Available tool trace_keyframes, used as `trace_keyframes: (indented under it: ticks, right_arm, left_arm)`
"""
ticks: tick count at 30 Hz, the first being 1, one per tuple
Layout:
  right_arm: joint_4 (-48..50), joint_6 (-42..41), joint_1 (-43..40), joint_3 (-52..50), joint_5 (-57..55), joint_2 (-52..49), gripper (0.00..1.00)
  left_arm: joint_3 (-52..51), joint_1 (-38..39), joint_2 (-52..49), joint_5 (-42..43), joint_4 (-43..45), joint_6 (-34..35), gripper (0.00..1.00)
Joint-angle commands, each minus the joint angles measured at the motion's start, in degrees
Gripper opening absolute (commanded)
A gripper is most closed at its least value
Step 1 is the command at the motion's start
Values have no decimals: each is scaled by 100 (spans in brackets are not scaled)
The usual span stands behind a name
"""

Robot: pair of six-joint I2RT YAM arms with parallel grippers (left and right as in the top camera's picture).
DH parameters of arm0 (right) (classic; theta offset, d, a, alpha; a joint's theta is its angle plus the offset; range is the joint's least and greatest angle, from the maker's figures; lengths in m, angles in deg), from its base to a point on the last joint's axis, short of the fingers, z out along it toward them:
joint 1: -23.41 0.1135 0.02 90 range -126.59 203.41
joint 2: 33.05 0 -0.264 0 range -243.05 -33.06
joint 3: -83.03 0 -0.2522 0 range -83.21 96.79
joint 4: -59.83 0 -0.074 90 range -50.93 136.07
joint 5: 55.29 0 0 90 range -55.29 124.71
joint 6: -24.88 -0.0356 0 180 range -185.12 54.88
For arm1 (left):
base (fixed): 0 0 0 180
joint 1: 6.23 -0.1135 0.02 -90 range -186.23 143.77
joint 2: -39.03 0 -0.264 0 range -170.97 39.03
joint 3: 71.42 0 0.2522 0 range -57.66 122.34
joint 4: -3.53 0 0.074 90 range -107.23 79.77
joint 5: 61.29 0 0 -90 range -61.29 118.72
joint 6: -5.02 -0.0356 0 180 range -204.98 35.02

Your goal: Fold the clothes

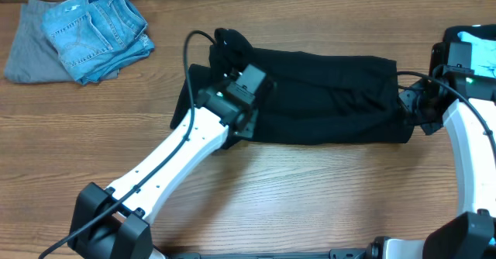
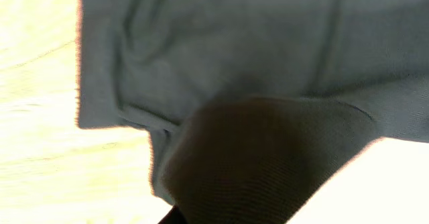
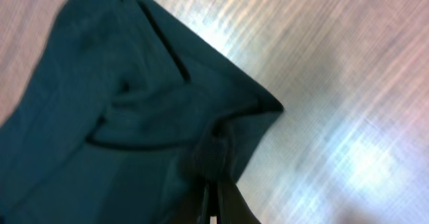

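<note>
Jeans (image 1: 97, 30) only overhead, black garment (image 1: 325, 96) throughout

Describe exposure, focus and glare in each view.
Overhead: evenly lit, sharp, black garment keeps little fold detail. Left wrist: soft, overexposed, table blown out to pale yellow. Right wrist: slightly blurred, bright glare patches on the wood, garment tinted teal.

1. A wooden table (image 1: 310, 189) is being viewed from overhead, its brown grain being shown running side to side
2. Its surface is being washed pale by strong glare in both wrist views
</note>
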Motion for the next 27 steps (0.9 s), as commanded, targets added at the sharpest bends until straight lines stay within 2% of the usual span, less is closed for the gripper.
trace_keyframes:
  ticks: [1, 7, 15, 17, 18, 19, 20, 22, 23, 24, 26, 27]
  right_arm:
    - [299, 37, -37, -260, -170, -208, 4]
    - [992, 188, -33, -531, -144, -417, 4]
    - [1440, 186, -33, -557, -144, -667, 4]
    - [1537, 188, -31, -560, -122, -756, 4]
    - [1580, 186, -33, -557, -96, -798, 8]
    - [1611, 188, -31, -557, -81, -844, 18]
    - [1646, 190, -33, -557, -48, -876, 37]
    - [1692, 361, -33, -555, 105, -905, 73]
    - [1709, 546, -33, -525, 199, -903, 84]
    - [1659, 680, -33, -448, 256, -903, 91]
    - [1388, 822, -44, -186, 238, -901, 98]
    - [1174, 901, -59, 17, 223, -896, 100]
  left_arm:
    - [-17, -323, -37, -374, 116, -129, 10]
    - [-17, -656, -339, -376, 522, -297, 10]
    - [-17, -931, -1056, -483, 1213, -470, 10]
    - [-17, -1025, -1244, -529, 1368, -470, 15]
    - [-17, -1064, -1320, -546, 1427, -470, 22]
    - [-17, -1106, -1390, -549, 1495, -470, 35]
    - [-17, -1150, -1432, -544, 1539, -468, 47]
    - [-4, -1224, -1443, -542, 1561, -468, 49]
    - [48, -1250, -1408, -542, 1508, -468, 50]
    - [114, -1266, -1379, -542, 1447, -468, 55]
    - [317, -1292, -1270, -546, 1235, -472, 84]
    - [468, -1298, -1193, -544, 1047, -470, 93]
